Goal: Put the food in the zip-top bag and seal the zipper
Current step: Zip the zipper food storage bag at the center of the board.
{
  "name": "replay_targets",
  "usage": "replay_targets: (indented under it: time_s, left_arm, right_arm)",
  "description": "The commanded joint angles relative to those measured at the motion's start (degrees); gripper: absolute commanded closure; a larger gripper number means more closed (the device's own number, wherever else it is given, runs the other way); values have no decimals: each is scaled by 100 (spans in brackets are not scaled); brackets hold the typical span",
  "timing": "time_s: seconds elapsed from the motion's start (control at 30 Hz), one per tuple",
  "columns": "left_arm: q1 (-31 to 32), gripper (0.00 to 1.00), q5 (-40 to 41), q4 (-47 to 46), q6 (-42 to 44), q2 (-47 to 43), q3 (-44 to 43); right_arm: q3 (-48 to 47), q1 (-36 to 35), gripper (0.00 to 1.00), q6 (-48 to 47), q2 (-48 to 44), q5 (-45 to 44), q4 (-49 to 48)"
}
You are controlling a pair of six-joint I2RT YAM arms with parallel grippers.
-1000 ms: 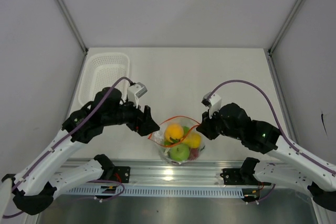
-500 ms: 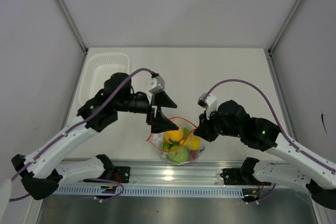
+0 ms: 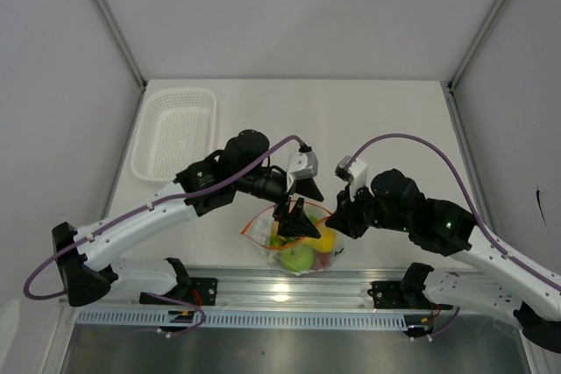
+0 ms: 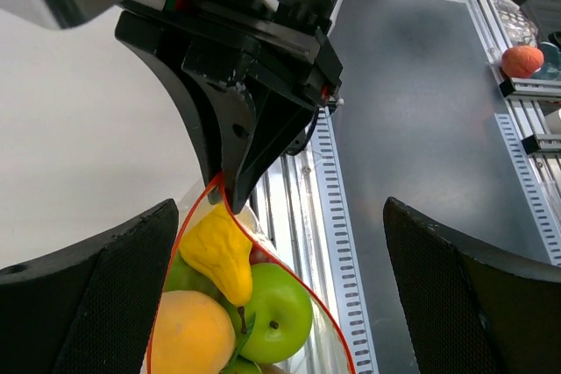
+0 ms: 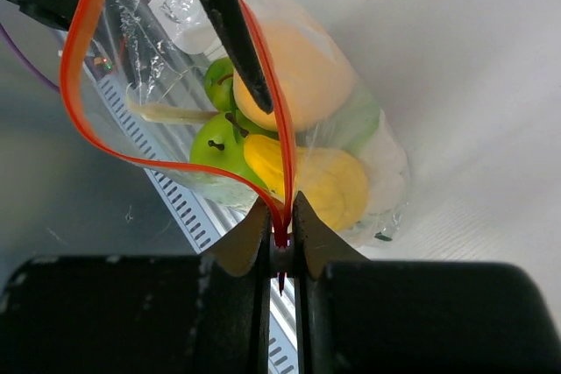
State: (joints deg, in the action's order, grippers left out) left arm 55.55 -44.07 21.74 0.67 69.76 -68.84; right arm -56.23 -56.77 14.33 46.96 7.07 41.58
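The clear crinkly bag lies at the 6 o'clock edge of the table. Its orange-red strip gapes toward 12 o'clock, and the mouth's long axis runs 9 to 3. Inside are one orange ball, one yellow fruit, three green fruits and a reddish one. The right gripper pinches the strip's 3 o'clock end, and the left gripper hangs spread wide over the mouth.

The top camera hangs above and behind the arm bases and looks down from afar on the whole desk. The left wrist camera looks out between its spread left fingers, close to the zip-top bag just ahead of them. The right wrist camera looks along its pressed right fingers, the bag just beyond their tips. All three views share that bag, and each wrist view catches the other's fingers.
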Motion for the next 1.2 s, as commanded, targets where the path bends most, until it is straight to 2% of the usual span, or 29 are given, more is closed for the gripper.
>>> replay_targets:
  time_s: [0.0,0.17,0.33,0.6,0.83,1.03,1.17]
  left_arm:
    - [105,1,-67,-223,328,-24,72]
    - [228,0,608,-12,382,170,37]
    - [228,1,1146,-433,197,143,143]
    - [246,1,849,-4,504,670,-33]
    - [316,0,821,312,751,609,151]
    - [343,10,1277,884,707,530,195]
    - [343,22,1558,903,487,268,441]
  right_arm:
    - [-292,26,100,17,-204,40,-256]
    - [-266,35,100,35,-214,127,-317]
    - [-257,35,100,44,-222,154,-318]
    - [-284,35,100,70,-336,110,-309]
    - [-310,26,100,61,-319,75,-379]
    - [-301,43,100,70,-372,-30,-379]
    - [-266,61,100,105,-416,-118,-361]
